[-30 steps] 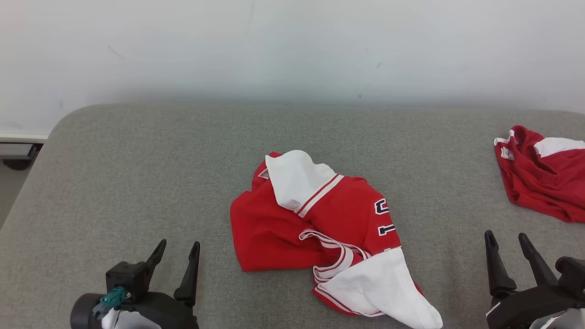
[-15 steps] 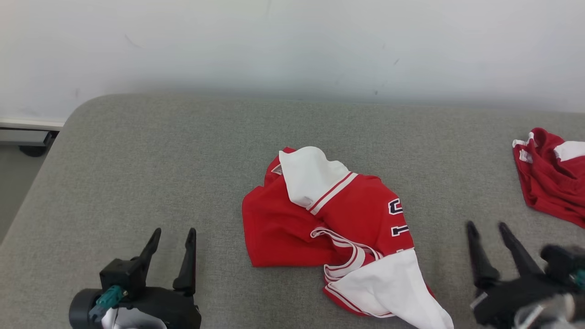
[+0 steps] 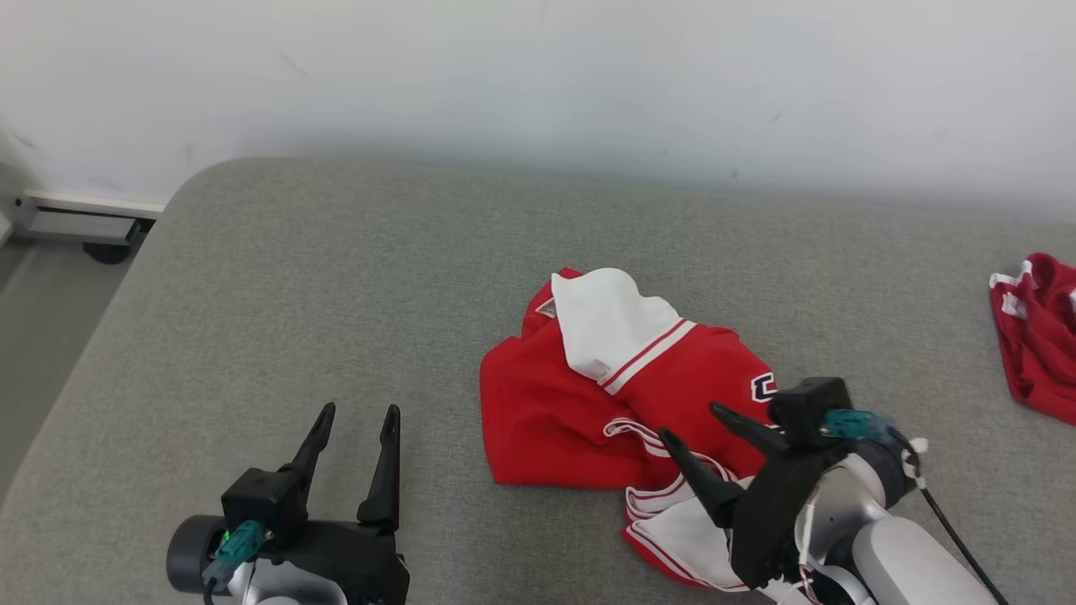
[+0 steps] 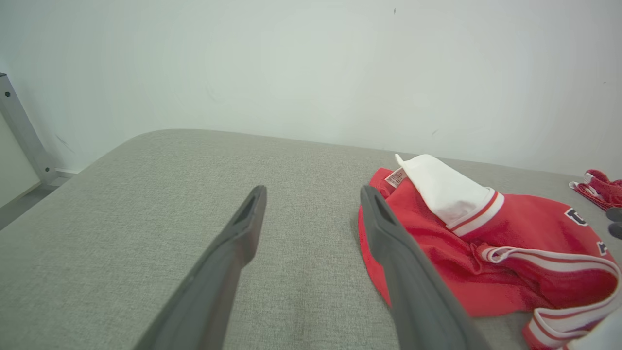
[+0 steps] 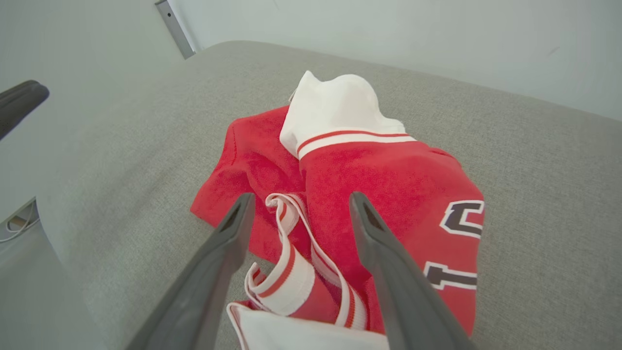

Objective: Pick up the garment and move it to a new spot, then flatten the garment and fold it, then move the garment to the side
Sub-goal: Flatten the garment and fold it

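Lower white part of the garment [image 3: 538, 420] largely covered in the head view by the right end effector [image 3: 689, 422] and its pale forearm [image 3: 899, 555]. Cut off again at the bottom edge of the right wrist view. Dark, white-edged lettering on the red cloth only partly readable, one character tucked behind the black wrist block. Second red-and-white garment [image 3: 1030, 336] sliced by the right edge of the head view, well apart from the first.

Garment itself: crumpled, red with white panels and striped trim [image 5: 286, 272], lying right of centre on the grey cloth-covered surface [image 3: 294, 277], below a pale wall [image 3: 504, 67]. White flap folded over its far side.

Right end effector [image 5: 301, 197]: jaws spread wide, nothing between them, poised over the near half of the garment [image 5: 388, 175] with the two fingers straddling the looped trim. Cannot tell whether the fingertips touch the cloth or stand just above it.

Left end effector [image 3: 360, 409]: jaws likewise apart and empty, at the lower left over bare surface, just beside the left edge of the garment but not touching it. Same gap seen in the left wrist view [image 4: 313, 189], with the garment [image 4: 486, 243] to the right of the fingers.
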{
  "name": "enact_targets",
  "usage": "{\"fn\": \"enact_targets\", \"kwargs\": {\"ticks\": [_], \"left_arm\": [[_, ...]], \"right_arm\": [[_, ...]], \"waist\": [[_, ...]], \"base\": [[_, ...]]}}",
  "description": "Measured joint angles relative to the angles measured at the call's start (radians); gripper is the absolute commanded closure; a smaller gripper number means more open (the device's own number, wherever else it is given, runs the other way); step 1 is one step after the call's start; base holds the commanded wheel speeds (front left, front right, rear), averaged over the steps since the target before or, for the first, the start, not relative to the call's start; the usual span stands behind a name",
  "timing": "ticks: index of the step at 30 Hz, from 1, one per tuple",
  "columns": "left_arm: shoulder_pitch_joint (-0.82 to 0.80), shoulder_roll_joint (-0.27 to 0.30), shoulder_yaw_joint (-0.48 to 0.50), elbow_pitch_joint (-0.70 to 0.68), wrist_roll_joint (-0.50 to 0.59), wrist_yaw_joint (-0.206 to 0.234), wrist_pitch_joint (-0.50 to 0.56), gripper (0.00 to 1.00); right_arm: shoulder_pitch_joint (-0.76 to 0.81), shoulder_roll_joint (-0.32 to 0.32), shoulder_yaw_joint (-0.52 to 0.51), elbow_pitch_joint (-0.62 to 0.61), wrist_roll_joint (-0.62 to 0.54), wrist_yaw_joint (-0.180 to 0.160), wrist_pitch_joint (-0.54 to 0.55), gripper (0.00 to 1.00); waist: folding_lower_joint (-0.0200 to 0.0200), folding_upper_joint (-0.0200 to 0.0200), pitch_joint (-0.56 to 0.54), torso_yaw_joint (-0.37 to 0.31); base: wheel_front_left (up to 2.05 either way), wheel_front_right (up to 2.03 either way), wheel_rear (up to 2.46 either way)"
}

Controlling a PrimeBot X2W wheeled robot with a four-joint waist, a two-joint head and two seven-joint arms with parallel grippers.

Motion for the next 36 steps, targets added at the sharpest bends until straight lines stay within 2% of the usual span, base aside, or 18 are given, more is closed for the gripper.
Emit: {"fn": "enact_targets", "kwargs": {"ticks": [7, 12, 13, 14, 15, 19, 23, 27, 29, 36], "left_arm": [[0.001, -0.012, 0.013, -0.005, 0.013, 0.000, 0.009, 0.00], [0.001, -0.027, 0.010, -0.008, 0.014, 0.000, 0.014, 0.00], [0.002, -0.027, 0.012, -0.009, 0.015, 0.000, 0.014, 0.00], [0.004, -0.026, 0.016, -0.009, 0.017, 0.000, 0.015, 0.00], [0.011, -0.025, 0.023, -0.013, 0.021, 0.000, 0.015, 0.00], [0.047, -0.021, 0.049, -0.016, 0.021, 0.000, 0.015, 0.00], [0.060, -0.020, 0.059, -0.027, 0.022, 0.000, 0.017, 0.00], [0.061, -0.022, 0.076, -0.037, 0.022, 0.000, 0.017, 0.00], [0.063, -0.021, 0.084, -0.046, 0.022, 0.000, 0.017, 0.00], [0.081, -0.022, 0.084, -0.069, 0.025, 0.000, 0.027, 0.00]], "right_arm": [[-0.088, -0.012, 0.082, 0.086, -0.042, 0.012, 0.149, 0.00], [-0.093, -0.040, 0.125, 0.157, -0.082, 0.019, 0.228, 0.00], [-0.094, -0.040, 0.132, 0.164, -0.083, 0.019, 0.238, 0.11], [-0.095, -0.041, 0.142, 0.171, -0.089, 0.021, 0.238, 0.79], [-0.099, -0.041, 0.149, 0.174, -0.093, 0.026, 0.238, 1.00], [-0.122, -0.036, 0.139, 0.171, -0.090, 0.028, 0.229, 1.00], [-0.122, -0.039, 0.047, 0.121, -0.049, 0.022, 0.150, 1.00], [-0.053, -0.080, -0.076, 0.048, -0.004, -0.025, 0.060, 1.00], [0.053, -0.110, -0.131, 0.010, 0.012, -0.050, 0.016, 1.00], [0.229, -0.127, -0.274, -0.047, 0.095, -0.114, -0.054, 1.00]], "waist": [[0.0000, -0.0001, -0.002, 0.031], [0.0000, 0.0000, -0.005, 0.050], [0.0000, -0.0001, -0.006, 0.053], [0.0000, 0.0000, -0.008, 0.057], [0.0000, 0.0000, -0.009, 0.059], [0.0000, -0.0001, -0.013, 0.056], [0.0000, 0.0000, -0.013, 0.039], [0.0000, 0.0000, -0.015, 0.015], [0.0000, 0.0000, -0.016, -0.007], [0.0000, 0.0000, -0.013, -0.067]], "base": [[0.00, 0.00, 0.00], [0.00, 0.00, 0.00], [0.00, 0.00, 0.00], [0.00, 0.00, 0.00], [0.00, 0.00, 0.00], [0.00, 0.00, 0.00], [0.00, 0.00, 0.00], [0.00, 0.00, 0.00], [0.00, 0.00, 0.00], [0.00, 0.00, 0.00]]}}
